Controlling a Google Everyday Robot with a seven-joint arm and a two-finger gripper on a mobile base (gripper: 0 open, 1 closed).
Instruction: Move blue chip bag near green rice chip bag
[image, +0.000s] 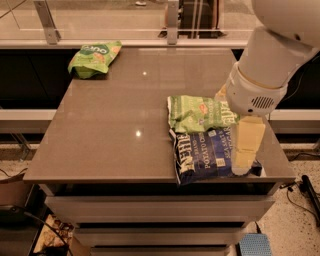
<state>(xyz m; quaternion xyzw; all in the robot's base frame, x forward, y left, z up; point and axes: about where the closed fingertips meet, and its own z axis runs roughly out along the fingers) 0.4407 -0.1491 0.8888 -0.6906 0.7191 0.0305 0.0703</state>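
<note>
The blue chip bag (206, 156) lies flat near the table's front right edge, white lettering up. The green rice chip bag (94, 57) lies at the far left corner of the table. My gripper (243, 160) hangs from the white arm over the right end of the blue bag, its pale fingers pointing down at the bag. A pale green Kettle bag (199, 112) lies just behind the blue bag, touching it.
The grey table (120, 110) has bare surface between the two bags. A glass railing with metal posts (172, 22) runs behind the table. Drawers sit under the front edge. Cables lie on the floor at the right.
</note>
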